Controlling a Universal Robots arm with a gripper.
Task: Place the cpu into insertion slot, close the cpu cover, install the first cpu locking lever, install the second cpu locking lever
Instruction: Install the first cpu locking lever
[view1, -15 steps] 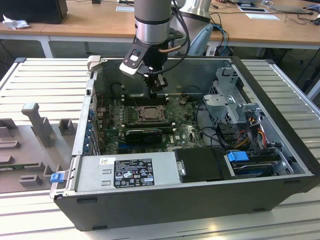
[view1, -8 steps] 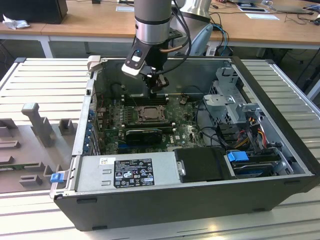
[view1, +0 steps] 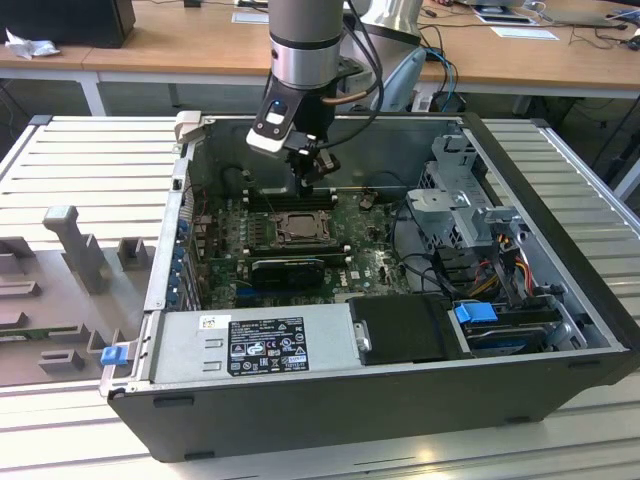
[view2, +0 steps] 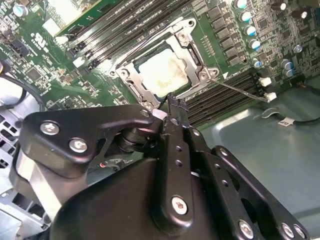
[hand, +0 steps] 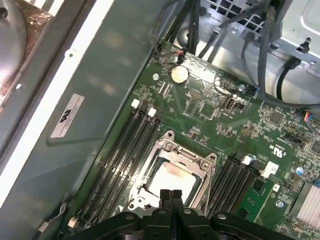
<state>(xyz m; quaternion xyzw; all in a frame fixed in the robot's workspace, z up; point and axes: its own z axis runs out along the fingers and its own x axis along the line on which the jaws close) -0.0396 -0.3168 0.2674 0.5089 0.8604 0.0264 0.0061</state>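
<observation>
Tool (view2: 173, 102) closest to lens, black fingers clenched together, nothing between them, tips poised just above near rim of insertion slot (view2: 125, 70). Cpu (view2: 162, 70) sits inside insertion slot, pale top showing through window of cpu cover (view2: 200, 75). Cover looks lowered flat over chip, so first two steps judged done. Thin lever rod (view2: 240, 90) angles away from slot corner across memory slots (view2: 220, 102), apparently unlatched. Lever steps judged not yet finished. Second lever's state: cannot tell.
</observation>
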